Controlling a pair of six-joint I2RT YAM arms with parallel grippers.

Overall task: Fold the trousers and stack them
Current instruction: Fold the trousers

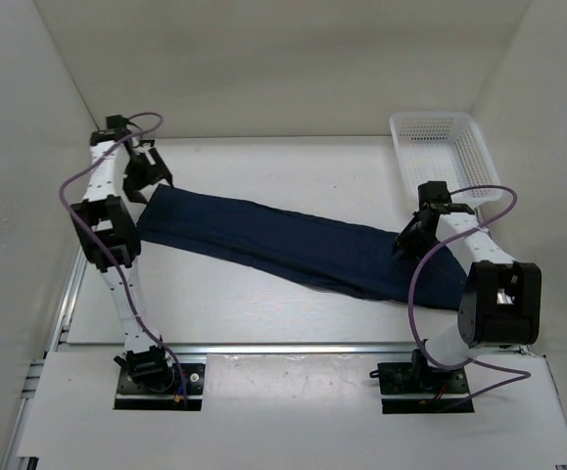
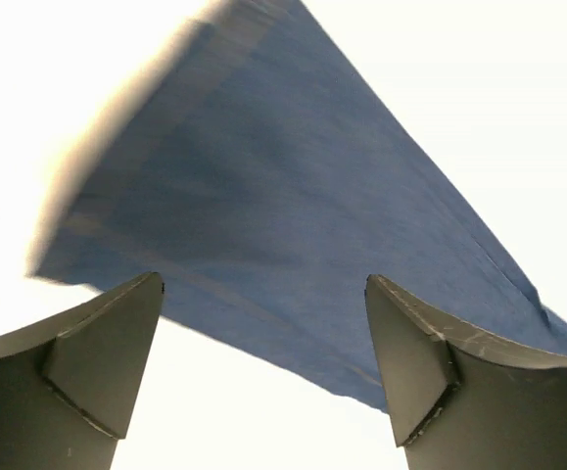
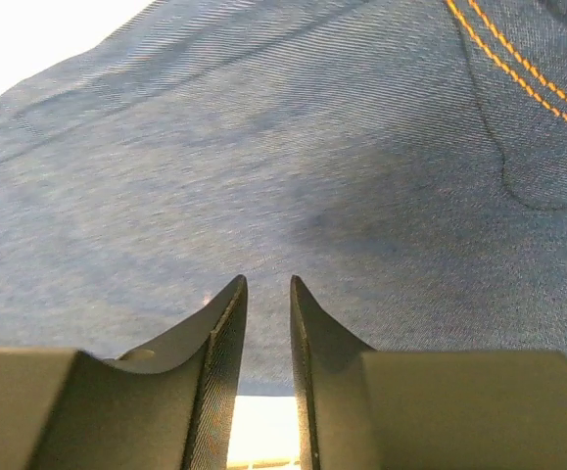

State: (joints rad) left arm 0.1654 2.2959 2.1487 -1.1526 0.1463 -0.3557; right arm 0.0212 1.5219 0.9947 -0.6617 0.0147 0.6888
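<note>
At the far left, the left gripper is hovering just off the hem end of the trousers, jaws spread wide and gripping nothing. The trousers are lying on the worktop as one long, narrow navy band running diagonally from far left to near right. Judging by that width, the lengthwise fold is looking done, while the crosswise folds and the stacking are still waiting. Over the waist end, the right gripper is hanging close above the denim, jaws parted only a crack with nothing pinched between them. A white mesh basket is sitting beyond it. Orange stitching is showing – no brand, label or lettering is readable.
</note>
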